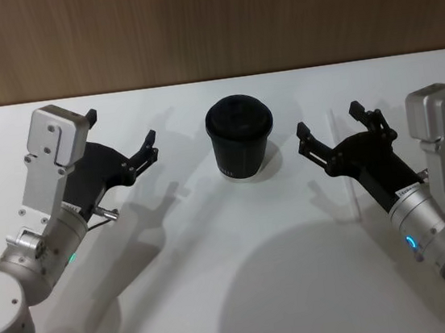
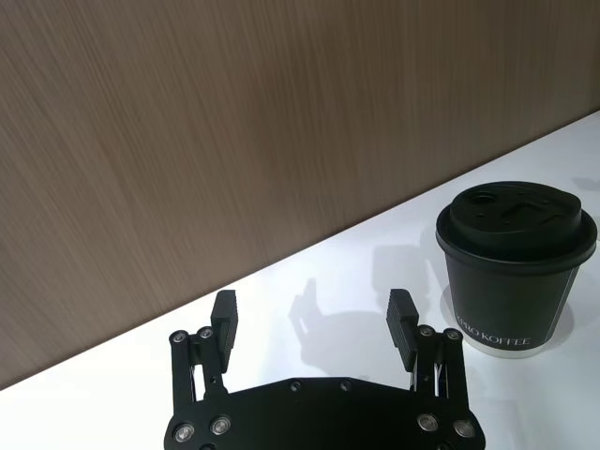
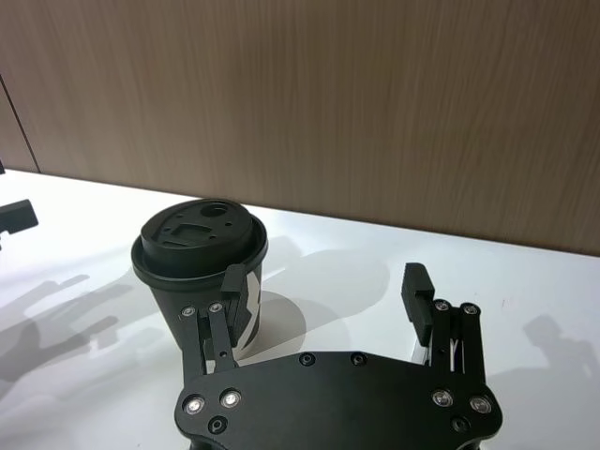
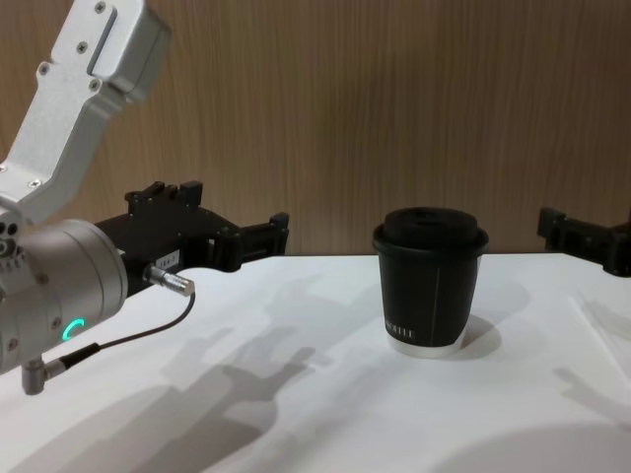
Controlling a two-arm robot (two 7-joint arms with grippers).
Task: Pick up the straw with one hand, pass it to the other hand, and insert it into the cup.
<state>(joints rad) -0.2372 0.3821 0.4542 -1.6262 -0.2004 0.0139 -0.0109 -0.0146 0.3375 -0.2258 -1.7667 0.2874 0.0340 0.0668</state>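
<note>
The black smooth cup with its domed lid stands upright mid-table, also seen from the left wrist, the right wrist and the chest. My left gripper hovers to the cup's left, open and empty, fingers spread. My right gripper hovers to the cup's right, also open and empty. A faint thin white line, seemingly the straw, lies on the white table under the right gripper; it also shows faintly in the chest view.
The white table ends at a brown wood-grain wall behind the cup. A thin black cable loops from the left wrist housing.
</note>
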